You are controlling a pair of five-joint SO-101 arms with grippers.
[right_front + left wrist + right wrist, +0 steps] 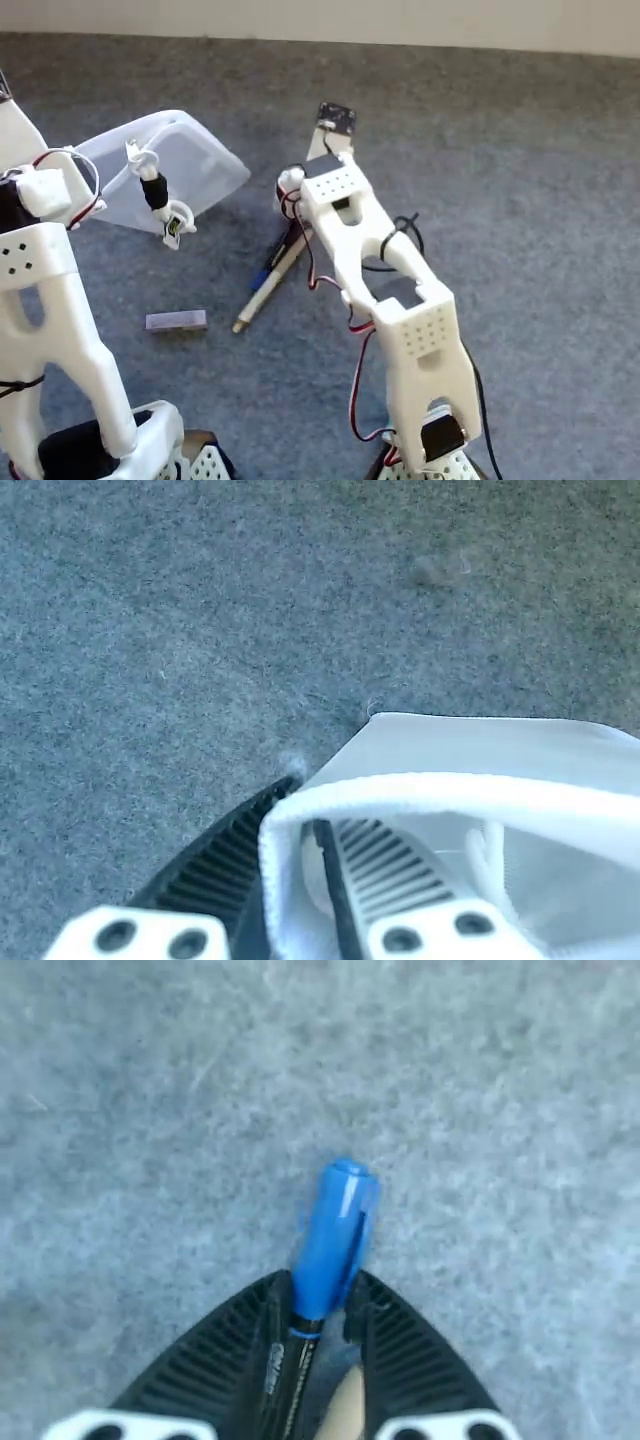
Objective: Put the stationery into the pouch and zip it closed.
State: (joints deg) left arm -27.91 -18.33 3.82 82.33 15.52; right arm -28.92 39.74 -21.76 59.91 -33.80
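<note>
Tabletop scene, seen from above and from both wrists. The grey felt-like table covering carries everything.

Left arm: stands at the near left edge. Its left gripper is clamped on the rim of the translucent white plastic pouch, with one ribbed black finger inside the mouth and the other outside. The pouch is held tilted at the far left, mouth toward that arm. A bundled white cable with a black strap lies at its near edge.

Right arm: stretches from the near edge toward the table's middle. Its right gripper is down at the covering, jaws narrowed around the blue-capped black pen. The cap pokes out past the fingertips.

The pale wooden pencil lies just beside the pen, and its upper end also sits between those jaws.

A small grey rectangular block lies apart, between the two arms.
</note>
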